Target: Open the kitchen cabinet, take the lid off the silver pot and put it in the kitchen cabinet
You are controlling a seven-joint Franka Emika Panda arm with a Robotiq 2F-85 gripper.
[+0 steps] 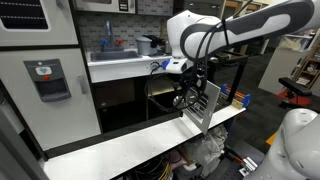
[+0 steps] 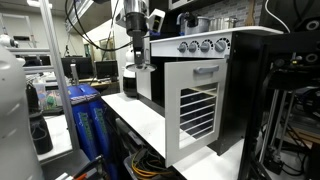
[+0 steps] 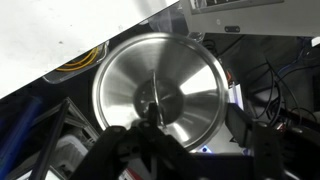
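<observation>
Nearest to the wrist camera is the gripper (image 3: 150, 118). Its 2 dark fingers come in from 6 o'clock and stand fairly wide, one at the knob (image 3: 150, 103) at the middle of the lid (image 3: 165, 70) and the other outside its right rim. The lid fills most of this view and hangs in the air. Behind it is a white surface from 10 to 12 o'clock, and dark cables are at 3 o'clock.

In both exterior views the gripper (image 1: 190, 92) points straight down in front of the toy kitchen. The kitchen cabinet (image 1: 165, 100) is open, and its slatted door (image 2: 195, 110) is swung out at about 4 o'clock from the gripper (image 2: 137, 60). The lid is therefore just beside the dark opening, but still outside it.

I judge the lid to be light, thin and stiff. Its polished metal is probably slippery, so the knob is the only good place to hold it. The rim is too wide and too smooth for these fingers. It will not break, but it could knock on the door frame and turn in the grip.

The lid is a round disc, so it has no long axis. Its knob side faces up to the gripper, and its short axis through the knob is close to vertical.
</observation>
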